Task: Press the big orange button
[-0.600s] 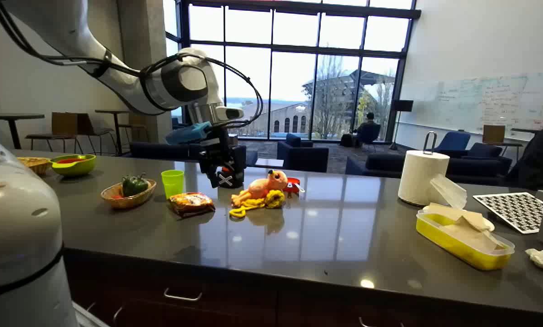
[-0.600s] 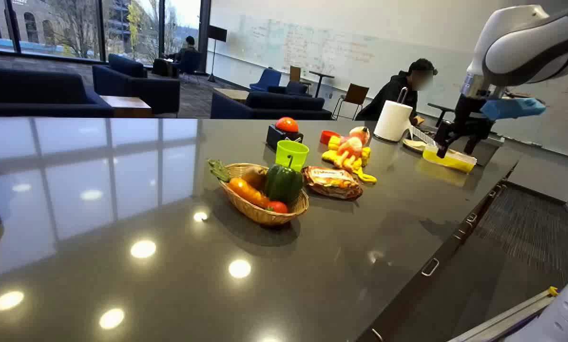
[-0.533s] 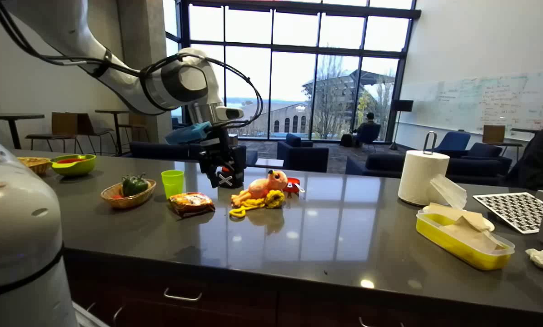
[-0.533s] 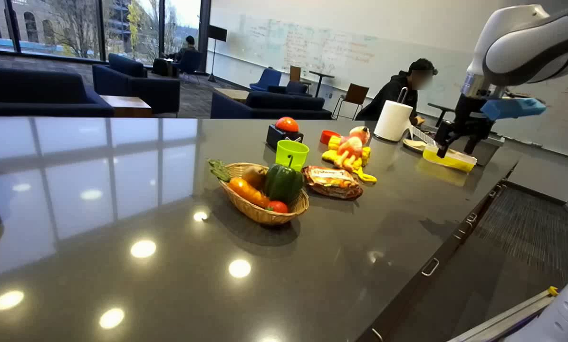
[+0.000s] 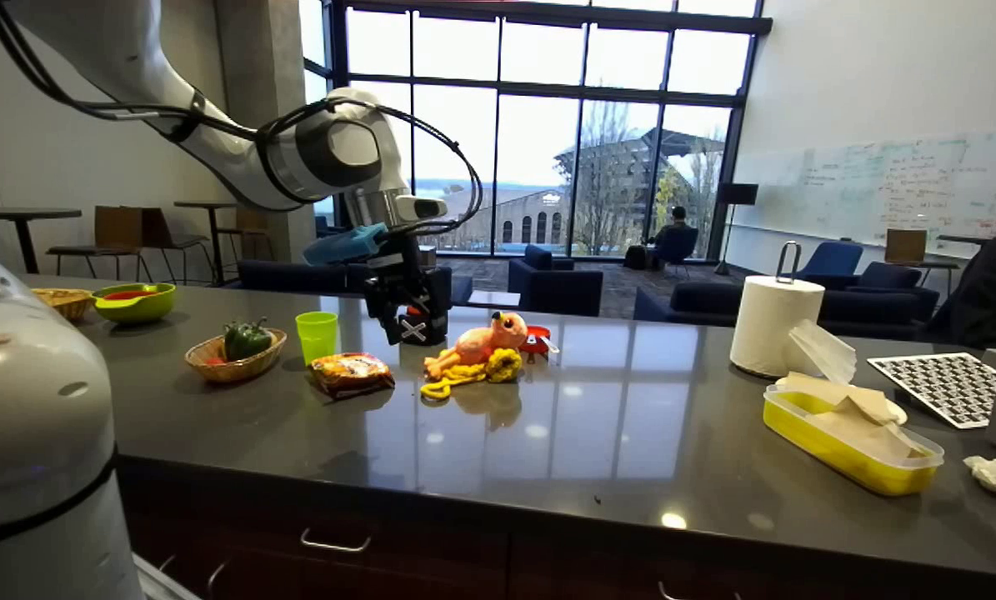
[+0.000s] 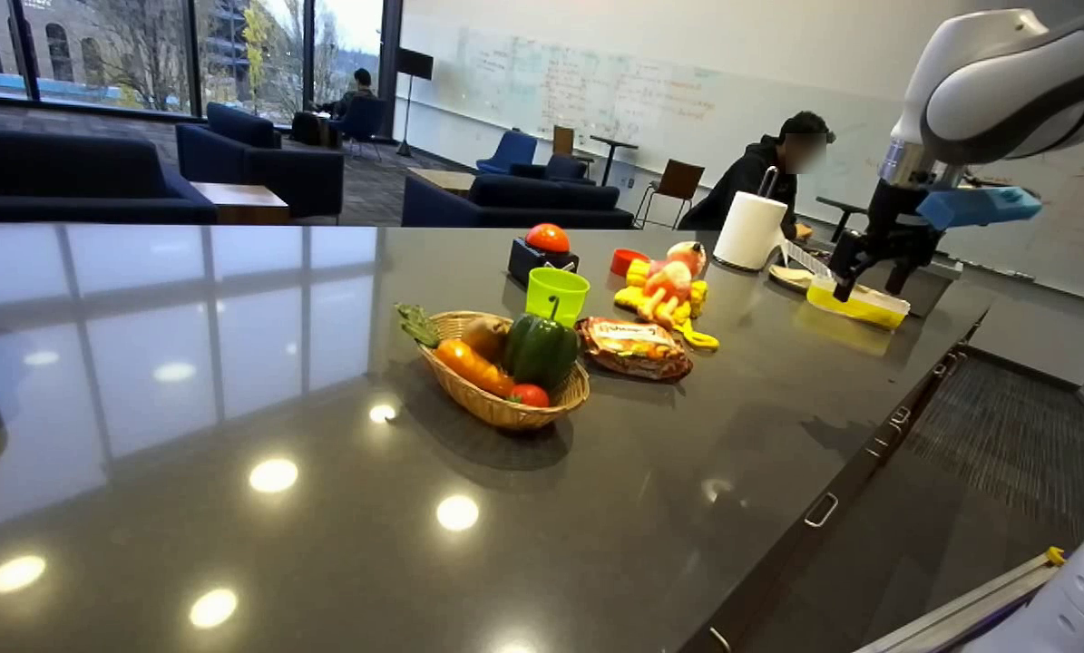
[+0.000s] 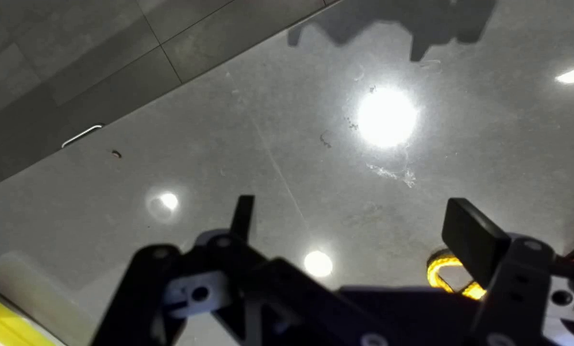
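The big orange button (image 6: pixel 549 238) is a red-orange dome on a squat black base (image 6: pixel 525 260) near the counter's far edge in an exterior view. In an exterior view only a sliver of the dome (image 5: pixel 415 311) shows behind the gripper, with the base (image 5: pixel 431 328) below it, marked with a white X. My gripper (image 6: pixel 869 288) hangs above the counter, well apart from the button. In the wrist view the gripper (image 7: pixel 351 201) is open with a wide gap and nothing between its fingers. The button is out of the wrist view.
A green cup (image 6: pixel 558 295) and a vegetable basket (image 6: pixel 505 414) stand near the button. A snack packet (image 6: pixel 637 349) and a pink plush toy (image 6: pixel 668 288) on yellow material lie beside them. A paper towel roll (image 6: pixel 748 231) and a yellow container (image 6: pixel 859 306) stand farther along the counter.
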`<state>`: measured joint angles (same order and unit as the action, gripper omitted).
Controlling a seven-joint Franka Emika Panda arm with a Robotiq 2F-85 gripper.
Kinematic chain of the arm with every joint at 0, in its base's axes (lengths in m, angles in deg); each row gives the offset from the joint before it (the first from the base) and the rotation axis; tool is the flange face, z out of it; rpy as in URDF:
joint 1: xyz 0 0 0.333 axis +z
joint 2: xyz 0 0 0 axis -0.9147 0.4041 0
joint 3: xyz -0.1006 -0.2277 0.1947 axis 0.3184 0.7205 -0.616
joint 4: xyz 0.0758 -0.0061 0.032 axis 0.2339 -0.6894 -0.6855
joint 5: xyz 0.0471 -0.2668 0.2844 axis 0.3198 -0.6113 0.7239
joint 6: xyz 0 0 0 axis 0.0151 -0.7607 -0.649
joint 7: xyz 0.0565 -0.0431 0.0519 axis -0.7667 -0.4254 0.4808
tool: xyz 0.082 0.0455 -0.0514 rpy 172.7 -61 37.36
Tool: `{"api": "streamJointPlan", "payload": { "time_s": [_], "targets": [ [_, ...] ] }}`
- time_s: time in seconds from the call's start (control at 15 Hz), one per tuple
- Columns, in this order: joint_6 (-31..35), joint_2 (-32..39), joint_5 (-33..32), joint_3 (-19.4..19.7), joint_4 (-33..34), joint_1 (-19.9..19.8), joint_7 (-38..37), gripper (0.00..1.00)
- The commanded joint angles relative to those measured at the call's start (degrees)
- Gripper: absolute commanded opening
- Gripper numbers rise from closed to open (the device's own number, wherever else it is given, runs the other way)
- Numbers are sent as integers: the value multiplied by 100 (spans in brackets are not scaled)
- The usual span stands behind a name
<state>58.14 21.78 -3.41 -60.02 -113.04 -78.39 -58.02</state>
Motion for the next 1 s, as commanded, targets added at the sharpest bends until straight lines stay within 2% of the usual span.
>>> {"api": "streamJointPlan", "payload": {
  "time_s": [0.0,0.4,0.93],
  "targets": [
    [141,103,-60,30,95,113,-15,100],
    [528,865,-29,-80,733,349,5,100],
    [437,2465,176,-226,2420,930,170,100]
  ]
}}
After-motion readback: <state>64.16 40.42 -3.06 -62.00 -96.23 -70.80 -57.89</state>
